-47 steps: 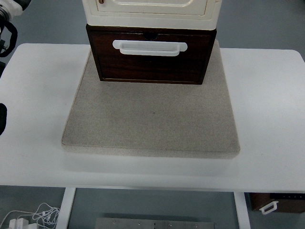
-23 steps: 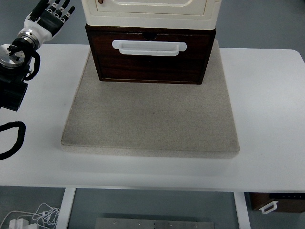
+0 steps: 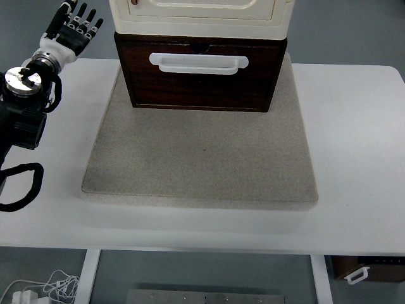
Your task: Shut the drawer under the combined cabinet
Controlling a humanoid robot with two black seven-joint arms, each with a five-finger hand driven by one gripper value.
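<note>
A dark brown wooden drawer (image 3: 200,79) with a white handle (image 3: 199,63) sticks out toward me from under a cream cabinet (image 3: 201,16) at the top middle. Both stand on a grey mat (image 3: 201,158). My left hand (image 3: 74,26) is at the upper left, left of the cabinet and apart from it, fingers spread and holding nothing. Its black arm (image 3: 22,114) runs down the left edge. The right arm does not show.
The mat lies on a white table (image 3: 361,158). A black cable loop (image 3: 19,187) lies by the left edge. Below the table's front edge are white cords (image 3: 44,288) at the left and another brown drawer (image 3: 367,269) at the right.
My left arm has come into view from the left edge and moved down, bringing the hand in beside the cabinet. The drawer has not moved.
</note>
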